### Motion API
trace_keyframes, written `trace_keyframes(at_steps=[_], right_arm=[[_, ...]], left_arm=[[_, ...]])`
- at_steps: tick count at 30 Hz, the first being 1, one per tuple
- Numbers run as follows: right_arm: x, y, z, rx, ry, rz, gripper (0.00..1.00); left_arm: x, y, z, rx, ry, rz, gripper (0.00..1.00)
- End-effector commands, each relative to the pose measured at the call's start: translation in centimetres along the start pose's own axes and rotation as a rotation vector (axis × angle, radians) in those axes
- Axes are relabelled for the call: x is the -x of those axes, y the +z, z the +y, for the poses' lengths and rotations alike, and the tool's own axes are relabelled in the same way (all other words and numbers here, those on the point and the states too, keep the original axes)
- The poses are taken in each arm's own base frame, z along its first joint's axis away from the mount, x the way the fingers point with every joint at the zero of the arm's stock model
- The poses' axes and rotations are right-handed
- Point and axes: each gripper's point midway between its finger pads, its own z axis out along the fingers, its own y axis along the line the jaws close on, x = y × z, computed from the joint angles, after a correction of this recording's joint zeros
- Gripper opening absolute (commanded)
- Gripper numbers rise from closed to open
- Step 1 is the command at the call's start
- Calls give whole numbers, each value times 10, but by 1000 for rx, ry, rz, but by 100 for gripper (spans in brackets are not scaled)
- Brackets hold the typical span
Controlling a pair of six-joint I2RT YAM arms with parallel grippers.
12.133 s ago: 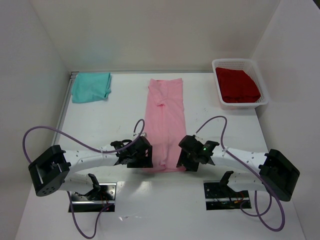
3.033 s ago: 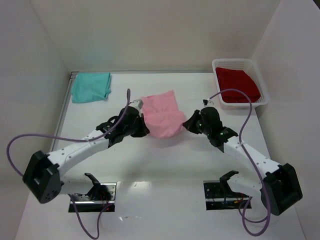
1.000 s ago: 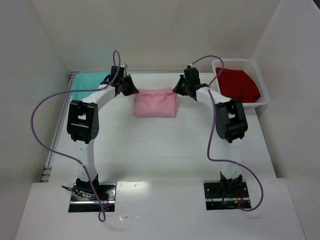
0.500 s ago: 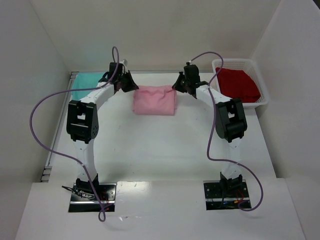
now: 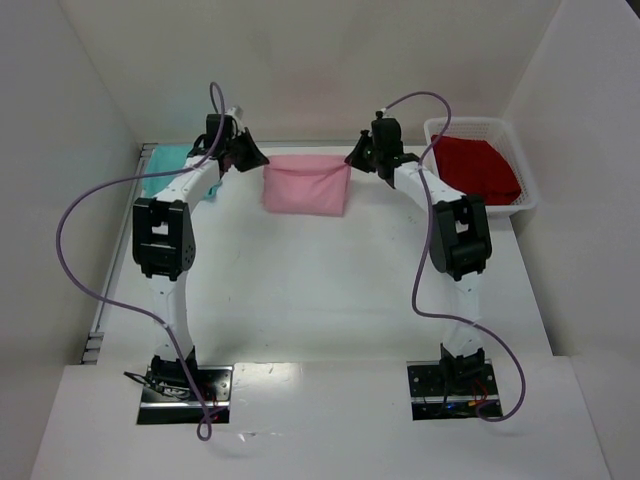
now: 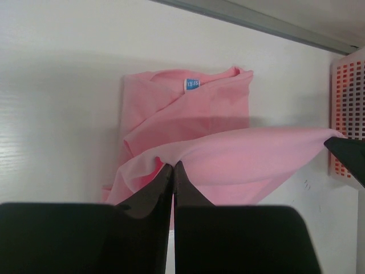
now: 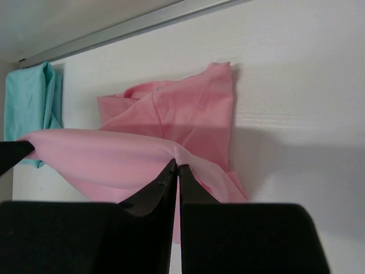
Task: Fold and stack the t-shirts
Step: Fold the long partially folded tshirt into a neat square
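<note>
Overhead view of a white surface [image 5: 320,300] walled in on three sides. Two white-and-black robot arms reach to the upper centre of the frame, where a light pink cloth t-shirt [image 5: 305,188] is stretched between them.

The left end effector [image 5: 256,160] is clenched on the shirt's upper left corner and the right end effector [image 5: 351,160] on its upper right corner. Each pinches a thin edge of cloth between closed fingers. That edge is pulled taut and raised off the surface, probably so that one half can be carried over the other and laid down flat without creases.

In the wrist views the raised layer runs as a smooth band from one pinch to the other and sags a little in the middle — the cloth is thin and soft. Beneath it the collar half lies flat on the surface. Its neck opening faces the far wall, and a small blue-and-white label [image 6: 192,84] shows inside. From above the shirt reads as a neat rectangle with no sleeve sticking out.

A folded teal cloth shirt [image 5: 160,170] lies in the upper left, partly hidden behind the left arm. A dark red cloth shirt [image 5: 478,170] sits in a white plastic lattice basket [image 5: 470,122] in the upper right. The pink shirt's fold looks to be mid-way, and none of the shirts is stacked yet.
</note>
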Motion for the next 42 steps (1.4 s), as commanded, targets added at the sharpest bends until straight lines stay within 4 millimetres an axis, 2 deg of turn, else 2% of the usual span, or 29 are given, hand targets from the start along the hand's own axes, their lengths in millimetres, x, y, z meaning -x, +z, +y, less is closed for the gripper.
trace_keyframes(at_steps=[1, 2, 3, 9, 12, 13, 14, 15, 16, 17, 18, 19, 21, 23, 24, 25, 26, 29, 30, 31, 32, 34, 35, 36, 37, 38, 39, 41, 42], right_arm=[[19, 13, -9, -9, -12, -36, 7], [20, 17, -9, -7, -12, -38, 7], [11, 25, -15, -12, -9, -12, 7], [13, 46, -15, -4, -9, -7, 8], [13, 55, -19, -22, -16, 5, 14], [20, 56, -16, -26, -17, -10, 16], [18, 58, -26, -45, -23, 5, 21], [21, 57, -26, -53, -24, -1, 29], [26, 56, -25, -56, -34, -14, 43], [24, 56, -26, -61, -33, -6, 51], [31, 52, -24, -66, -35, -25, 56], [28, 50, -26, -71, -46, -16, 65], [42, 37, -18, -66, -60, -50, 77], [39, 29, -21, -77, -60, -53, 83], [54, 14, -8, -51, -65, -95, 83], [43, 11, -15, -62, -62, -76, 83], [43, 4, -12, -47, -64, -81, 79], [40, -19, 5, 36, -64, -95, 71], [37, -22, 7, 53, -65, -87, 69], [29, -24, 5, 62, -63, -63, 68], [25, -25, 11, 95, -65, -42, 68], [5, -24, 3, 88, -57, 13, 68], [-3, -23, -3, 75, -52, 35, 68], [-6, -27, -2, 82, -51, 45, 68], [-22, -28, -12, 62, -44, 78, 68], [-19, -33, -9, 75, -38, 57, 68], [-34, -35, -18, 58, -32, 83, 68], [-49, -37, -21, 53, -23, 109, 68], [-47, -39, -21, 48, -26, 93, 68]], left_arm=[[12, 15, 9, -25, -2, -19, 6], [11, 18, 9, -32, -2, -14, 7], [11, 21, 10, -32, -3, -12, 9], [13, 40, 21, -28, -22, 0, 10], [28, 40, 28, -22, -18, -22, 12], [28, 43, 30, -22, -18, -22, 29], [35, 41, 32, -20, -20, -35, 45], [42, 38, 35, -18, -22, -50, 63], [43, 38, 36, -18, -10, -50, 78], [43, 38, 36, -18, -9, -50, 91], [49, 32, 31, -25, 12, -64, 94], [52, 26, 27, -28, 39, -72, 98], [55, 18, 19, -55, 76, -80, 100], [53, 7, 15, -65, 131, -79, 100], [48, 5, 10, -70, 155, -70, 100], [50, -4, -5, -90, 188, -85, 100], [35, -4, -7, -111, 221, -53, 100], [16, -13, -33, -187, 266, -25, 100], [7, -13, -36, -190, 267, -9, 100], [-11, -11, -40, -195, 267, 27, 100], [-21, -9, -40, -183, 265, 49, 100], [-32, -7, -37, -142, 266, 61, 100], [-50, -4, -28, -112, 255, 100, 100], [-57, -4, -28, -100, 259, 109, 100], [-58, -7, -23, -63, 234, 100, 100], [-63, -9, -18, -41, 220, 106, 100], [-77, -9, -6, -16, 203, 127, 100], [-79, -16, 2, 27, 192, 111, 100], [-84, -15, 8, 47, 189, 118, 100]])
